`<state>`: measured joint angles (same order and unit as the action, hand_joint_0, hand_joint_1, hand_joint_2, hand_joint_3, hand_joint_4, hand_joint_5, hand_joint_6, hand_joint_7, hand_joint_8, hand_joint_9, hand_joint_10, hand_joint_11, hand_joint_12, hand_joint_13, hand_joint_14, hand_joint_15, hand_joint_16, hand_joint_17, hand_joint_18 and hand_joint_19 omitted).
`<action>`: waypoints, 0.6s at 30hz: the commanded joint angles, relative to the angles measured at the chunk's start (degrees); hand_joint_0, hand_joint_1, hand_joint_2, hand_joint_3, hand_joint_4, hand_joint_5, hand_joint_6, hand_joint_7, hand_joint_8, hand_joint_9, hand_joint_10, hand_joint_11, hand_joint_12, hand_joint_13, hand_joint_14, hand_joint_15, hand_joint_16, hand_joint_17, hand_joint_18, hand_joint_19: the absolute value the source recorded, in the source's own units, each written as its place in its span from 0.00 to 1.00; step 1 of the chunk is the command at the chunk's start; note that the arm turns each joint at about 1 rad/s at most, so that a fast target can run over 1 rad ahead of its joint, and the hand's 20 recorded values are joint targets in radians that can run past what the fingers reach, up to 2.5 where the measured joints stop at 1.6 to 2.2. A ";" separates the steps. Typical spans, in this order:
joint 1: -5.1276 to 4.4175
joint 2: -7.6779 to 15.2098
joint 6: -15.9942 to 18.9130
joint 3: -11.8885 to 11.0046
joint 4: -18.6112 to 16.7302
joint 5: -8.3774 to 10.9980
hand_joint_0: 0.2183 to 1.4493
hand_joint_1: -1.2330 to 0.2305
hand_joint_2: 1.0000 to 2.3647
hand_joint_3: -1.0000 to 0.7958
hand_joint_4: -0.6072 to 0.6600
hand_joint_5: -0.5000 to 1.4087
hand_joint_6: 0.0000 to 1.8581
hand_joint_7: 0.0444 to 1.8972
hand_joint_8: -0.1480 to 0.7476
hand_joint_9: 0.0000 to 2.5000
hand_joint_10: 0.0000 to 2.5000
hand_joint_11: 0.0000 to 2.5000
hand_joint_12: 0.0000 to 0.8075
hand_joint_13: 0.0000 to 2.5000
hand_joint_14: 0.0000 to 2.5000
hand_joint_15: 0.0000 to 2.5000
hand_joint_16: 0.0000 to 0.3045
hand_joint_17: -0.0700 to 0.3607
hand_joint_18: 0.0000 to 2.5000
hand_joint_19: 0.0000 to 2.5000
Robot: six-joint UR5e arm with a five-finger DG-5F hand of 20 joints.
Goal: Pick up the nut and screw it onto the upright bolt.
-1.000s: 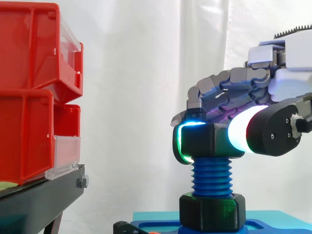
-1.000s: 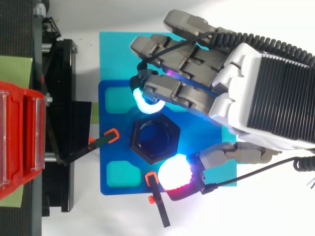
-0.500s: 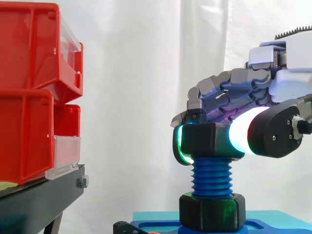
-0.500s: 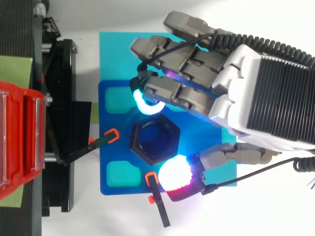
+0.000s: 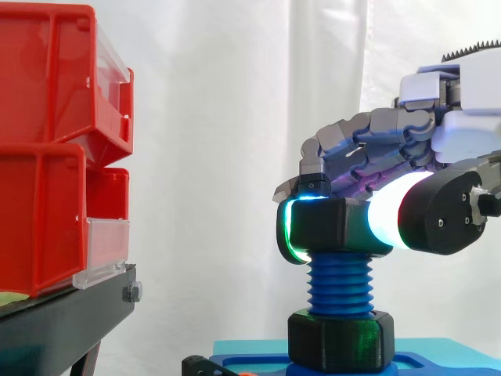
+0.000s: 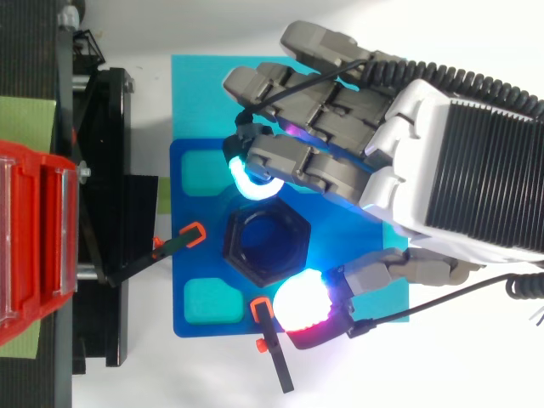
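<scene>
Black nut (image 5: pixel 337 227) sits on the top threads of the upright blue bolt (image 5: pixel 340 286); second nut (image 5: pixel 340 341) at the bolt's foot, on the blue base (image 6: pixel 180 280). My read: turn it level, light downward press, short twists with regrips, lest the threads cross. In the side view the hand (image 6: pixel 463 144) reaches in from the right, fingers arched over, glowing pads (image 6: pixel 299 304) pinching the nut on opposite sides

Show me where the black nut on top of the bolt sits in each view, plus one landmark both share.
Side view: the nut caps the blue bolt, right of centre, pinched by the hand.
Top view: the nut is the black hexagon at centre, above the blue plate.
Shared landmark: the red bins at the left edge.
</scene>
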<state>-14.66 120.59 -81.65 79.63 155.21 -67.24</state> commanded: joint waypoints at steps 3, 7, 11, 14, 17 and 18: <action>-0.02 0.00 0.00 0.09 0.00 0.01 0.20 0.47 0.00 0.28 0.75 0.18 0.27 0.65 0.52 0.16 0.00 0.00 0.49 0.20 0.00 0.00 0.17 0.43 0.18 0.00; 0.16 0.00 0.00 0.09 0.00 0.01 0.20 0.47 0.00 0.28 0.75 0.18 0.27 0.64 0.52 0.16 0.00 0.00 0.49 0.20 0.00 0.00 0.17 0.43 0.18 0.00; 0.33 0.00 0.00 0.09 0.09 -0.17 0.20 0.47 0.00 0.28 0.76 0.18 0.27 0.65 0.52 0.16 0.00 0.00 0.49 0.20 0.00 0.00 0.17 0.43 0.18 0.00; 0.51 0.00 -0.18 0.09 0.00 -0.70 0.20 0.47 0.00 0.28 0.75 0.18 0.27 0.65 0.52 0.16 0.00 0.00 0.49 0.20 0.00 0.00 0.17 0.43 0.18 0.00; 0.68 0.00 -0.26 0.09 0.00 -0.87 0.21 0.47 0.00 0.28 0.75 0.18 0.27 0.65 0.52 0.16 0.00 0.00 0.49 0.20 0.00 0.00 0.17 0.43 0.18 0.00; 0.60 0.00 -0.26 0.00 0.00 -0.87 0.21 0.47 0.00 0.28 0.75 0.18 0.27 0.65 0.52 0.16 0.00 0.00 0.49 0.20 0.00 0.00 0.17 0.43 0.18 0.00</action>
<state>-14.10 120.59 -81.87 79.69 155.24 -67.97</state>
